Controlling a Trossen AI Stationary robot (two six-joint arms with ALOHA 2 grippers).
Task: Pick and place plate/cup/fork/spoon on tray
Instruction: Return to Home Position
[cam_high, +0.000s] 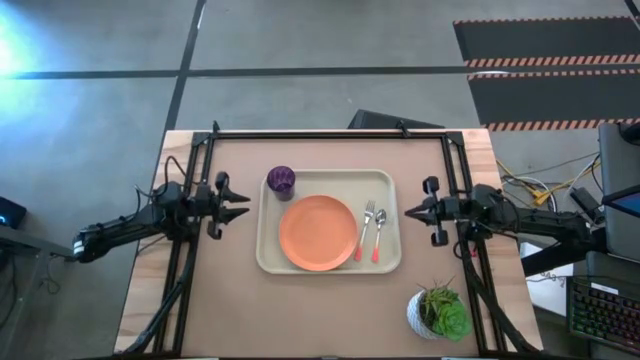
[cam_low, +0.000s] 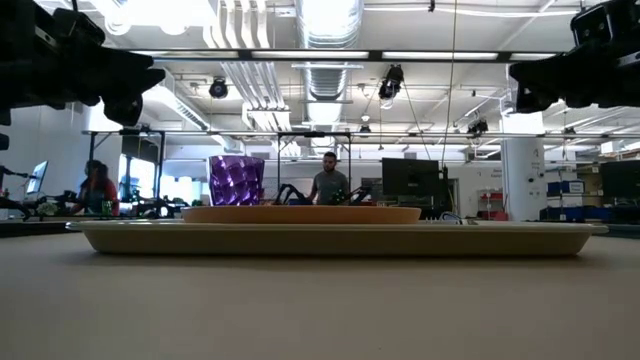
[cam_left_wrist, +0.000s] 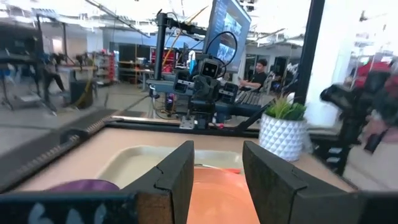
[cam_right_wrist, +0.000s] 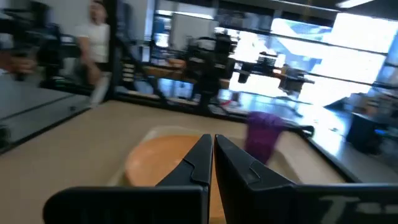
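The cream tray (cam_high: 270, 255) lies mid-table. On it rest the orange plate (cam_high: 318, 232), the purple cup (cam_high: 281, 181) at its far left corner, and the fork (cam_high: 366, 228) and spoon (cam_high: 379, 232) side by side right of the plate. My left gripper (cam_high: 243, 206) hovers left of the tray, fingers open and empty (cam_left_wrist: 217, 180). My right gripper (cam_high: 410, 212) hovers right of the tray, fingers shut and empty (cam_right_wrist: 213, 162). The low view shows the tray (cam_low: 330, 238), plate (cam_low: 300, 214) and cup (cam_low: 237, 180).
A white pot with a green plant (cam_high: 438, 312) stands at the near right of the table. A dark frame (cam_high: 330, 135) runs along the table's far edge and sides. People sit in the room beyond the table (cam_low: 328, 182).
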